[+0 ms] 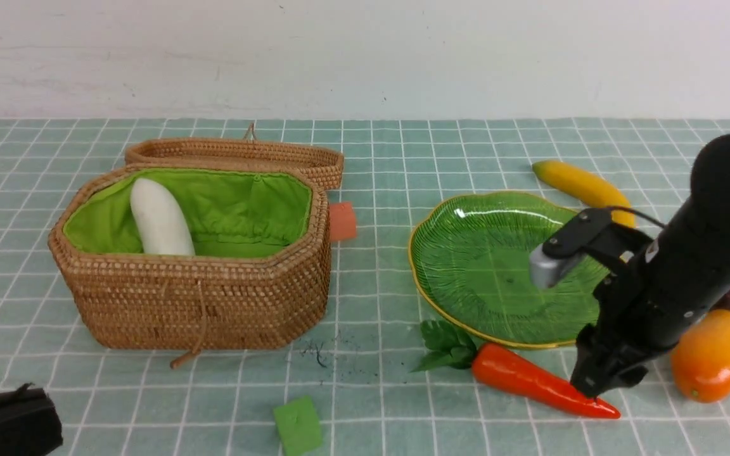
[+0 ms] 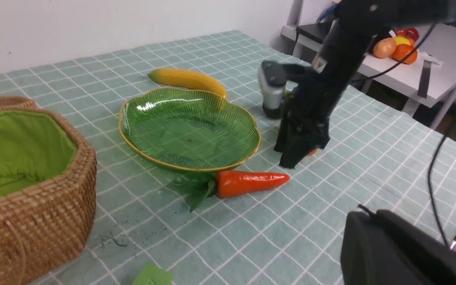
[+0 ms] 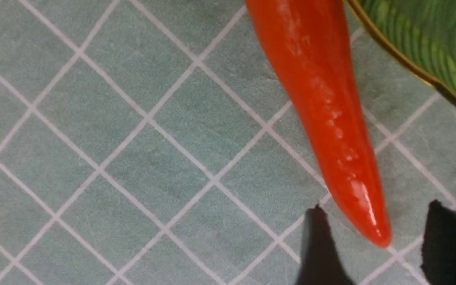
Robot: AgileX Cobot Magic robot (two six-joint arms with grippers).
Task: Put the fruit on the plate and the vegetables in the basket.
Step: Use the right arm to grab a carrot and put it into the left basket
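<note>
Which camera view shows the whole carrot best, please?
The left wrist view: the carrot lies whole there, leaves to tip, nothing covering it. In the front view the right gripper hides part of it near the tip. The right wrist view shows only its tapered end, close up, between the gripper's open jaws.

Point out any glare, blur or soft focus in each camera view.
Front view: sharp and evenly lit, with a white glare streak on the plate. Left wrist view: a similar plate glare shows, and the left gripper close to the lens is a dark blur. Right wrist view: bright specks glint on the carrot; the right gripper is soft-edged.
</note>
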